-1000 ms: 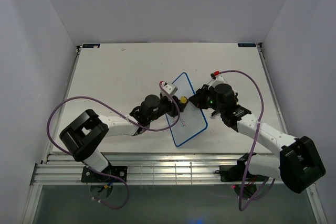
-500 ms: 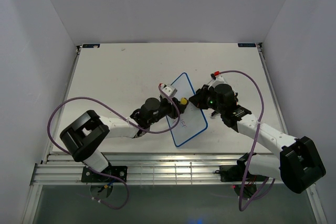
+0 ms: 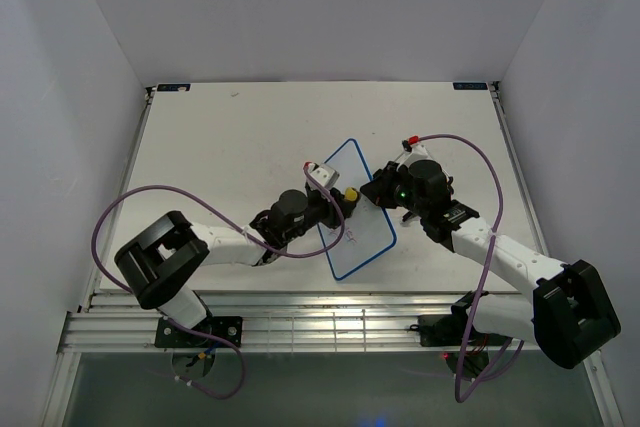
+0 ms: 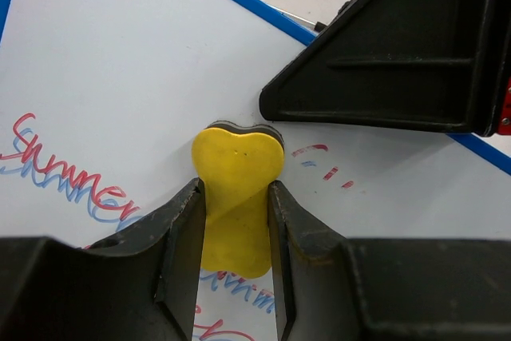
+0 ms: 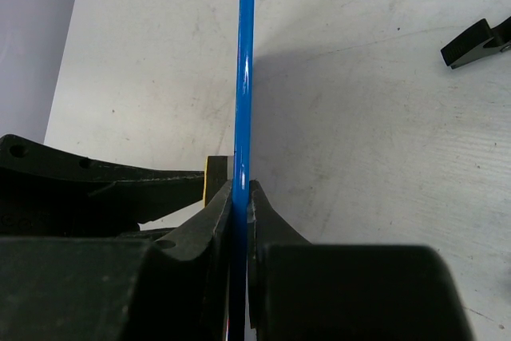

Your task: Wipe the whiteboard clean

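Observation:
The whiteboard (image 3: 362,232), white with a thin blue rim, stands tilted on edge in the middle of the table. My right gripper (image 3: 378,193) is shut on its right rim, seen edge-on as a blue line (image 5: 243,77) in the right wrist view. My left gripper (image 3: 343,199) is shut on a yellow sponge (image 4: 236,197) with a dark pad, pressed against the board face (image 4: 120,77). Red and blue handwriting (image 4: 72,181) lies to the sponge's left and below it; a few red marks (image 4: 319,157) lie to its right.
A small black loose piece (image 5: 477,43) lies on the table behind the board. The table's near edge has metal rails (image 3: 300,312). White walls enclose the table on three sides.
My left gripper with the sponge has shifted slightly to the right and down across the board face. The right gripper and the board have stayed put.

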`<move>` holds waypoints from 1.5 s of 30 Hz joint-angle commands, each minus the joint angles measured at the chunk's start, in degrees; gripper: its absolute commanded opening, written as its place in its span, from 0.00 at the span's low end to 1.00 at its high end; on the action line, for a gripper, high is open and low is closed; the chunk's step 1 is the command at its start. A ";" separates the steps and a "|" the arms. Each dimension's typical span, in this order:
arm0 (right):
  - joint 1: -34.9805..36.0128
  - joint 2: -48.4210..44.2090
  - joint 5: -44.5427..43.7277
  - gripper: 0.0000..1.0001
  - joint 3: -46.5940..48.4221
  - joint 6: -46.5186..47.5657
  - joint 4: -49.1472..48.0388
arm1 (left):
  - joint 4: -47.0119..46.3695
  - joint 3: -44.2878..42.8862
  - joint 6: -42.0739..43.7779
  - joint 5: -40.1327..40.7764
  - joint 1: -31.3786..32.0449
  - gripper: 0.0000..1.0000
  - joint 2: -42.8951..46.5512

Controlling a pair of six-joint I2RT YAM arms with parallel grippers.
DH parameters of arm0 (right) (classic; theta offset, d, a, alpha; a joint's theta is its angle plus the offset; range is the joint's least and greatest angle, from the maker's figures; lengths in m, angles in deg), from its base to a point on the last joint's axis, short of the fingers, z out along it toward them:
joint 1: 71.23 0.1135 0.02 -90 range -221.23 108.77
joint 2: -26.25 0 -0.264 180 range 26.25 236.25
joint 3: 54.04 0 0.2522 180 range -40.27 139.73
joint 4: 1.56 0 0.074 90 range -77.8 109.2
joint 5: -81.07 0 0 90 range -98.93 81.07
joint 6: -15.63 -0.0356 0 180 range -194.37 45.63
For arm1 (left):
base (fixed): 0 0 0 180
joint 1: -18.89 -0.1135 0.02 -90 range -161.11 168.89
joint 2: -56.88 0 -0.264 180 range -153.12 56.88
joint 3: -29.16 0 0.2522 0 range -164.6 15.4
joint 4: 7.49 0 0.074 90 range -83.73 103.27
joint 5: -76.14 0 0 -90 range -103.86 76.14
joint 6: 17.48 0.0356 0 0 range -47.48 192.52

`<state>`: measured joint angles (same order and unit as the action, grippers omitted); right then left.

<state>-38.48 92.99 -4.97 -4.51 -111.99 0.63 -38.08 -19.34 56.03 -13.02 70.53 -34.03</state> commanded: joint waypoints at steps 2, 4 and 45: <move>3.46 -0.38 8.51 0.08 1.23 -0.69 -5.30 | 5.25 -3.14 -1.09 -9.37 5.14 0.00 -2.16; 3.46 -0.38 8.34 0.08 1.32 -0.61 -5.13 | 5.25 -3.75 -0.82 -9.28 6.28 0.00 -2.34; 3.28 -1.00 12.03 0.08 5.45 0.10 -2.23 | 6.92 2.92 4.71 -8.49 16.12 0.00 -3.13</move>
<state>-38.94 92.94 -2.52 -3.54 -111.29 3.80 -42.19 -18.40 62.48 -10.24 82.09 -32.63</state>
